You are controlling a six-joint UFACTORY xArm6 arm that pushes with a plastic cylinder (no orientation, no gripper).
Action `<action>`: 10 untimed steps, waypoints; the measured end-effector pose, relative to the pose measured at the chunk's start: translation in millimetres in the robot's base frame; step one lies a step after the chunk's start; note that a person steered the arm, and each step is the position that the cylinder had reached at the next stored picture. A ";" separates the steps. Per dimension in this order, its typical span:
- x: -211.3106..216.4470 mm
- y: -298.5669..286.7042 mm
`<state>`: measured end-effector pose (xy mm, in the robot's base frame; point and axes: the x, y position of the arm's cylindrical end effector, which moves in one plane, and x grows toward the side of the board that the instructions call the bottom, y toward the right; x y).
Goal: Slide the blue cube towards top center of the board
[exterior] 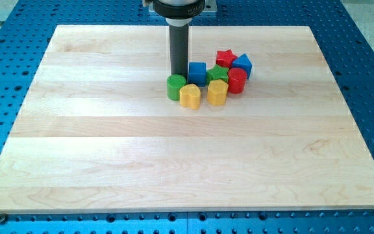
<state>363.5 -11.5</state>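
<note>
The blue cube (pixel 197 73) sits in the upper middle of the wooden board (pixel 109 143), at the left end of a tight cluster of blocks. My tip (pixel 178 73) stands just left of the blue cube, touching or nearly touching it, and just above the green cylinder (pixel 176 87). The rod rises straight up to the view's top edge.
The cluster also holds a yellow block (pixel 189 95), a second yellow block (pixel 217 92), a green star (pixel 217 73), a red cylinder (pixel 237 80), a red star (pixel 225 58) and another blue block (pixel 242 65). Blue perforated table surrounds the board.
</note>
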 end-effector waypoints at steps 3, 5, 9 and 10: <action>21.7 -41.3; -50.0 -11.7; -24.5 154.2; -13.3 157.2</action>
<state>350.2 145.7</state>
